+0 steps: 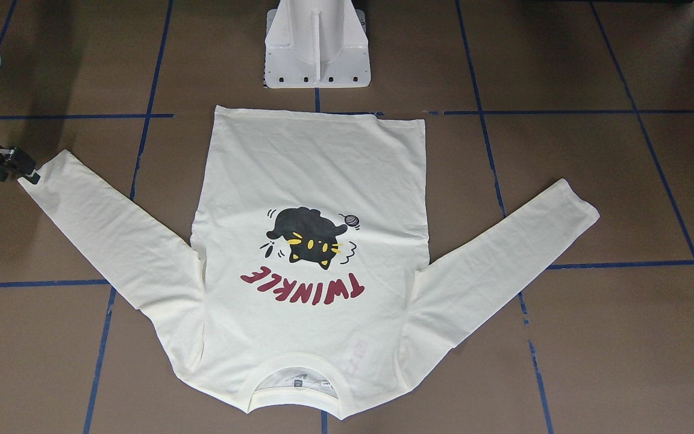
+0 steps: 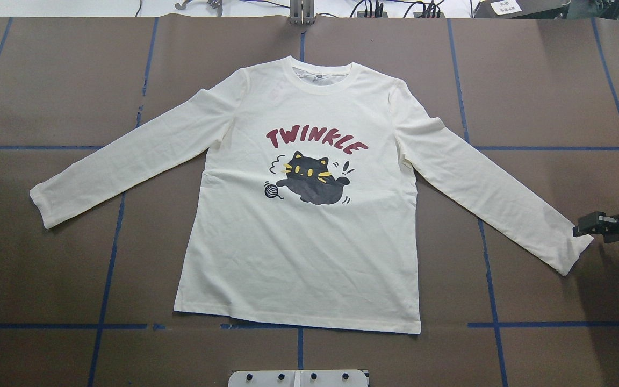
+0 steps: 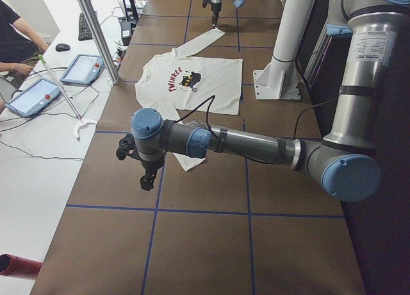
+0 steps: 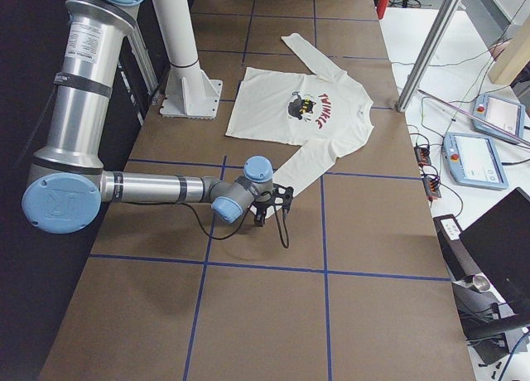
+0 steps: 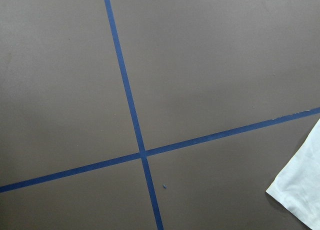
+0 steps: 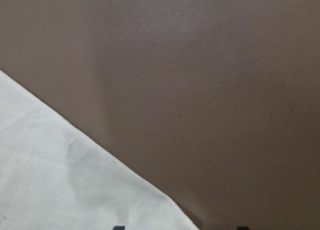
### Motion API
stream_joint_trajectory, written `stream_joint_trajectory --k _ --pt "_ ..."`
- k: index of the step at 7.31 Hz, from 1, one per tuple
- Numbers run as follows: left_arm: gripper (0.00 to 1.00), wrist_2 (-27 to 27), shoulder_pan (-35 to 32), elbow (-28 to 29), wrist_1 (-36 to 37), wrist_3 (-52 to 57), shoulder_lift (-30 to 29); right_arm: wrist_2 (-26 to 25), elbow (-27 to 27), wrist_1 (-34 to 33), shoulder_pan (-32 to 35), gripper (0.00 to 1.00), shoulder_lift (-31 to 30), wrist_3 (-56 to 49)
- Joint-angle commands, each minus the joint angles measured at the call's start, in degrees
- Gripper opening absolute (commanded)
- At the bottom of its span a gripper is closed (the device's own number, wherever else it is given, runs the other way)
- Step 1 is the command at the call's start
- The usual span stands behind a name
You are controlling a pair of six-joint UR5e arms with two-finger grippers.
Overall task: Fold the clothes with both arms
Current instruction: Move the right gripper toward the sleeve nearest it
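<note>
The right gripper [image 2: 584, 228] sits low at the right edge of the overhead view, just beside the end of the sleeve cuff [image 2: 571, 255] that reaches toward the lower right. In its own wrist view two dark fingertips peek in at the bottom edge, set apart, with the cloth's corner at the lower left. I judge it to be parted and holding nothing. The left gripper [image 3: 148, 178] shows only in the side view from the robot's left, hanging above bare table [image 2: 73, 279] at centre left of that frame, so I cannot tell how far open it is. Its wrist camera catches the other cuff [image 5: 300, 192] in the lower right corner, beside crossing blue tape lines [image 5: 131, 105]. The shirt [image 2: 299, 258] lies flat in the middle of the overhead view with the print facing up, the collar toward the top and both sleeves spread out to the sides and slanting down. No part of it is folded over, so folding seems not to have begun. As I judge it, the cuffs are not yet gripped, and the sleeve folds and body folds all remain to be done.
</note>
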Motion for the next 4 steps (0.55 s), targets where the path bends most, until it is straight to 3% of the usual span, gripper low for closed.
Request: stream_joint_trajectory --k 1,3,4 --pt "1.0 0.0 -0.1 -0.5 0.1 0.0 0.3 0.0 -0.3 0.0 -0.2 0.41 0.1 0.1" --pt "1.0 0.0 -0.1 -0.8 0.1 0.1 0.4 0.1 -0.3 0.0 -0.4 0.06 0.3 0.1" --pt "1.0 0.0 -0.1 -0.9 0.1 0.1 0.4 0.1 -0.3 0.0 -0.7 0.0 0.2 0.0"
